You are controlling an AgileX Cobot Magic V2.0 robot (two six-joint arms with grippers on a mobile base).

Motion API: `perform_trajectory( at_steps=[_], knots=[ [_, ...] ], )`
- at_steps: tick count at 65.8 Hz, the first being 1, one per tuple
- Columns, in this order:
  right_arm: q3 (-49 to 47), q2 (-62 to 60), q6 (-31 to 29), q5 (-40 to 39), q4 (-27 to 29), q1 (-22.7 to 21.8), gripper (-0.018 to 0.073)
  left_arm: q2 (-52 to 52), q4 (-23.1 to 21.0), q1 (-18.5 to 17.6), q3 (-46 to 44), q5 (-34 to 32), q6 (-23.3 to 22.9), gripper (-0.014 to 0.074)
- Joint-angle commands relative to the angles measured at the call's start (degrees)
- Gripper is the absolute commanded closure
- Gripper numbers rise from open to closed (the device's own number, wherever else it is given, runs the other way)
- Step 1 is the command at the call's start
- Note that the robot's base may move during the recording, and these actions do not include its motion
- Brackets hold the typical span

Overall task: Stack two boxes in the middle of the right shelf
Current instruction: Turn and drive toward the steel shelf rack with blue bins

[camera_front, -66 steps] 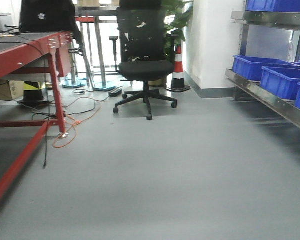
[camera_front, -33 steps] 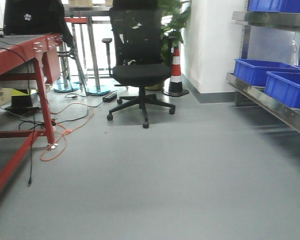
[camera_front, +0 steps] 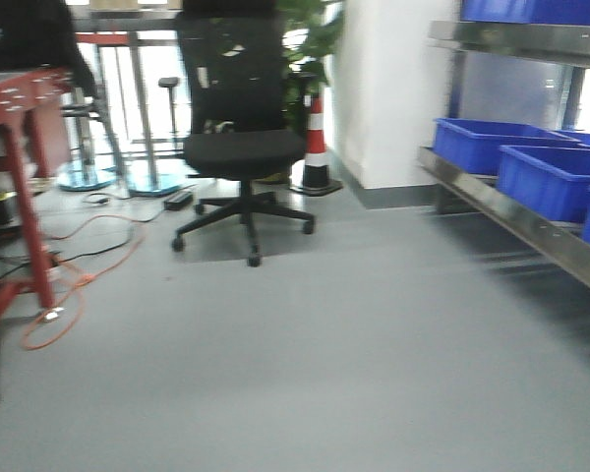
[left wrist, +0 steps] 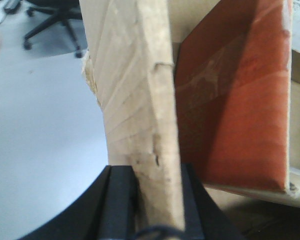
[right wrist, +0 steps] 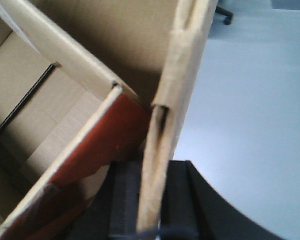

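Front view, blurred throughout. A black office chair (camera_front: 241,147) stands on grey floor. Just right of the chair is an orange-and-white traffic cone (camera_front: 316,147), with a leafy plant (camera_front: 310,39) behind it, partly hidden by the chair back. Further right of the chair, past a white wall (camera_front: 383,88), is the steel shelf (camera_front: 511,211). Its front rail runs out of the right edge, so only part shows. Blue bins (camera_front: 482,143) sit on it and the nearest one is cut off. Left of the chair, a red workbench (camera_front: 20,98) is cropped by the left edge, and an orange cable (camera_front: 69,285) loops on the floor by its leg. A pale mark on a dark shape atop the workbench is too blurred to read.

Left wrist view. The left gripper (left wrist: 157,210) has its two black fingers (left wrist: 112,200) pressed onto the upright wall of a tan cardboard box (left wrist: 135,90), pinching it. The box fills most of the view. The chair shows only as legs at the top left, on the floor beyond the box. On the side of the wall away from the chair is a reddish-brown panel (left wrist: 235,100). It is card, not tape.

Right wrist view. The right gripper (right wrist: 150,200) likewise pinches a thin tan cardboard wall between its dark fingers (right wrist: 122,195). Whether this is the same box cannot be told. One chair caster shows at the top right, beyond the wall.
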Motion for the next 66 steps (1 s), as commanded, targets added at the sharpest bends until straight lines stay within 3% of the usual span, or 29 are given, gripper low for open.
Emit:
perform_trajectory(
  at_steps=[1, 66],
  knots=[
    [-0.7, -0.4, -0.8, -1.6, 0.8, -0.1, 0.0713, -1.0, -2.0, -0.4, -0.8, -4.8, 0.2, 0.0708],
    [-0.7, -0.4, -0.8, -1.6, 0.8, -0.1, 0.0713, -1.0, -2.0, -0.4, -0.8, -4.8, 0.2, 0.0708]
  ],
)
